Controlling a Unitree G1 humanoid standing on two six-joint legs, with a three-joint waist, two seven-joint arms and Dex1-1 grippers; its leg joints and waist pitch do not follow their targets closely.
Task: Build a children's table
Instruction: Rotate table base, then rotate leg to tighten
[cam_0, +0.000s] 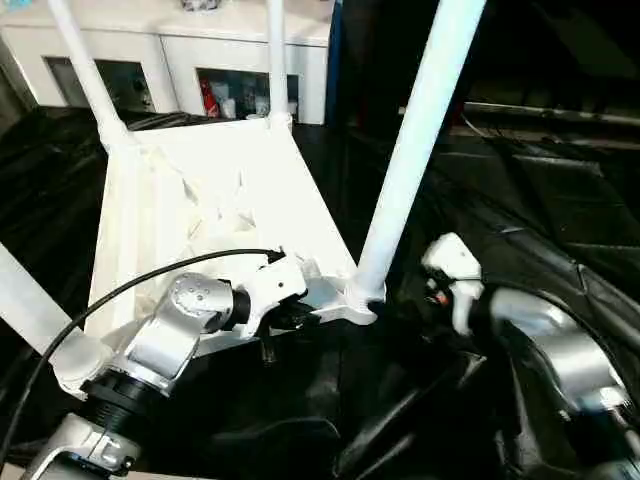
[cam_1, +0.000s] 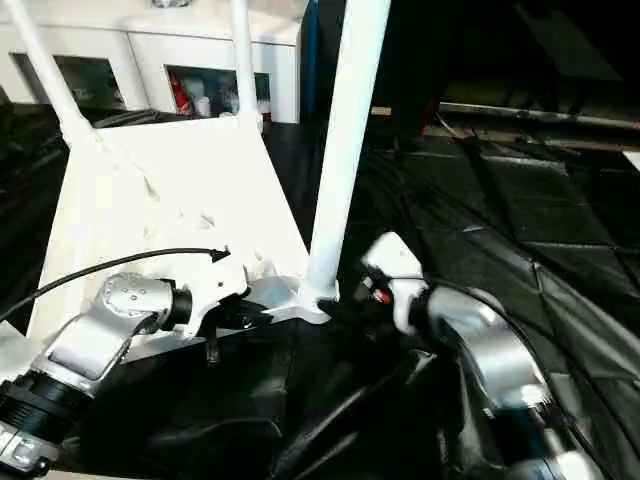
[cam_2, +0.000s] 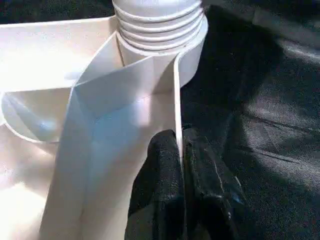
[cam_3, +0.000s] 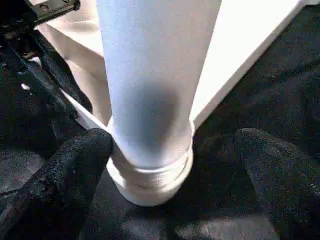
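The children's table lies upside down on black cloth, its white ribbed top (cam_0: 220, 200) facing up. Several white legs stand in the corner sockets, among them the near right leg (cam_0: 415, 150) and two far legs (cam_0: 85, 70) (cam_0: 277, 60). My left gripper (cam_2: 179, 150) is shut on the top's thin rim wall, just short of the near right socket (cam_2: 160, 30). My right gripper (cam_3: 175, 150) is open around the base of that leg (cam_3: 150, 100). One finger (cam_3: 75, 165) lies close against the collar, and the other finger (cam_3: 275, 160) stands apart from it.
A white cabinet with glass doors (cam_0: 180, 60) stands behind the table. Crumpled black cloth (cam_0: 520, 200) covers the ground all around. A black cable (cam_0: 120, 295) arcs over my left forearm. A fourth leg (cam_0: 25, 300) rises at the near left corner.
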